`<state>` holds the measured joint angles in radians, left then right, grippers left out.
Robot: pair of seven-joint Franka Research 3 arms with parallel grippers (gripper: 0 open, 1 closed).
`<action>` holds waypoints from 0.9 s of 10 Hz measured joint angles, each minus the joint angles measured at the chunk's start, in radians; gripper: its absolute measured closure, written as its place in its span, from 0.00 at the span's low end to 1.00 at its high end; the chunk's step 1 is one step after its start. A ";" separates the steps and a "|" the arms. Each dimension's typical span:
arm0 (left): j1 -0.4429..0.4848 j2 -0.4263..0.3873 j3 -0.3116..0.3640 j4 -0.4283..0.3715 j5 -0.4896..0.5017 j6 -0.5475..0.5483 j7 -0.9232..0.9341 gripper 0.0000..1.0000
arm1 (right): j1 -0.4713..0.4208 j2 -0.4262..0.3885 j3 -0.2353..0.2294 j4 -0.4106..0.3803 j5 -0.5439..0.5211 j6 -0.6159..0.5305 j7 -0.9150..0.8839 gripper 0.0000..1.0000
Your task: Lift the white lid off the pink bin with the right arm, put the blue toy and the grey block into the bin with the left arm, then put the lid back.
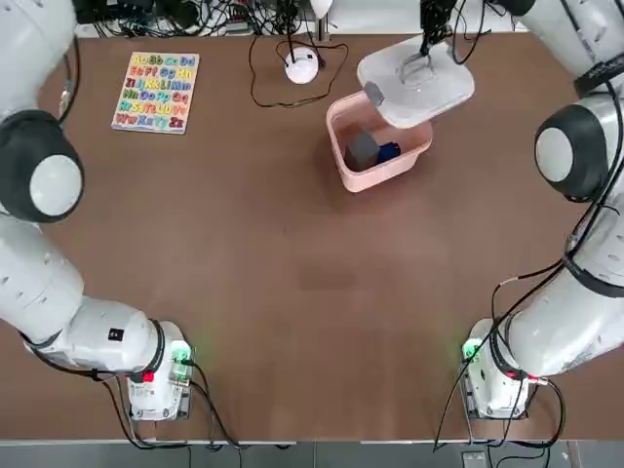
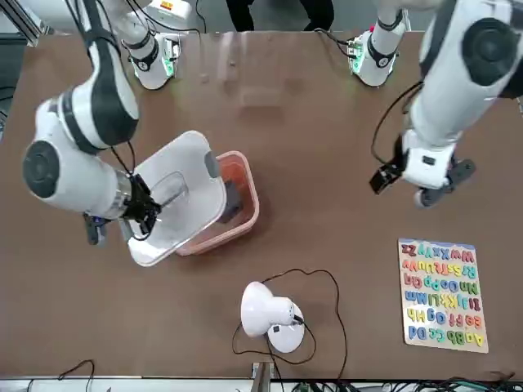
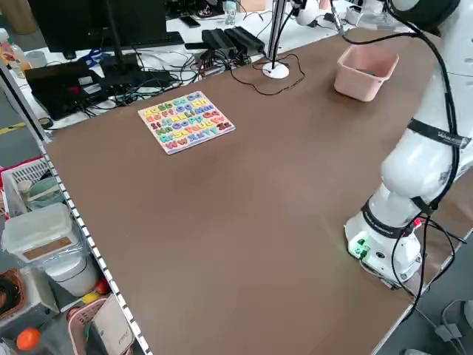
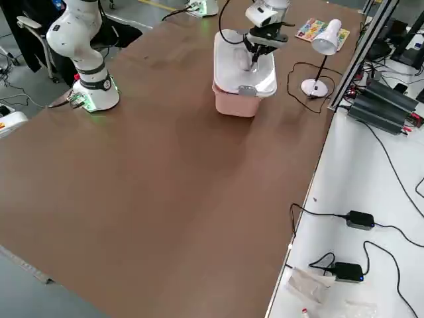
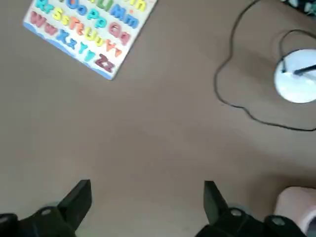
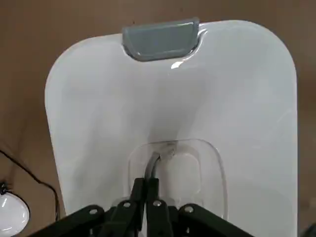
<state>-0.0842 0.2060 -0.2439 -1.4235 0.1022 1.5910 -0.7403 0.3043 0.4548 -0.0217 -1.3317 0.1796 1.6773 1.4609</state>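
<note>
The pink bin (image 1: 363, 175) stands at the far middle of the table. Inside it lie the grey block (image 1: 363, 149) and the blue toy (image 1: 389, 152). The white lid (image 1: 417, 86) hangs tilted over the bin's far right corner, covering part of the opening. My right gripper (image 6: 152, 174) is shut on the lid's recessed handle, seen from above at the gripper (image 1: 427, 47). My left gripper (image 5: 146, 190) is open and holds nothing. It hovers over bare table between the puzzle and the bin, with the bin's rim (image 5: 296, 205) at the edge of its view.
An alphabet puzzle board (image 1: 156, 93) lies at the far left. A small white lamp (image 2: 265, 314) with a looping black cable (image 1: 263, 93) stands just beyond the bin. Both arm bases (image 1: 156, 375) sit at the near edge.
</note>
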 joint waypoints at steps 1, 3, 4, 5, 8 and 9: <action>0.060 -0.039 0.002 -0.052 -0.011 -0.001 0.151 0.00 | 0.017 0.009 0.000 -0.031 0.000 0.039 0.018 0.94; 0.147 -0.109 0.045 -0.135 -0.026 -0.001 0.463 0.00 | 0.038 0.020 -0.001 -0.076 0.000 0.077 0.037 0.94; 0.152 -0.134 0.088 -0.150 -0.041 0.000 0.612 0.00 | 0.048 0.021 -0.001 -0.093 0.000 0.083 0.049 0.94; 0.151 -0.152 0.122 -0.150 -0.069 0.001 0.715 0.00 | 0.059 0.022 -0.001 -0.110 0.000 0.092 0.069 0.94; 0.135 -0.172 0.131 -0.128 -0.097 0.003 0.762 0.00 | 0.079 0.021 -0.002 -0.125 -0.001 0.101 0.154 0.94; 0.132 -0.172 0.128 -0.124 -0.097 0.004 0.762 0.00 | 0.088 0.021 -0.002 -0.129 -0.001 0.110 0.178 0.94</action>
<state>0.0475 0.0343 -0.1163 -1.5473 0.0049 1.5945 0.0222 0.3922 0.4761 -0.0235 -1.4611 0.1789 1.7870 1.6393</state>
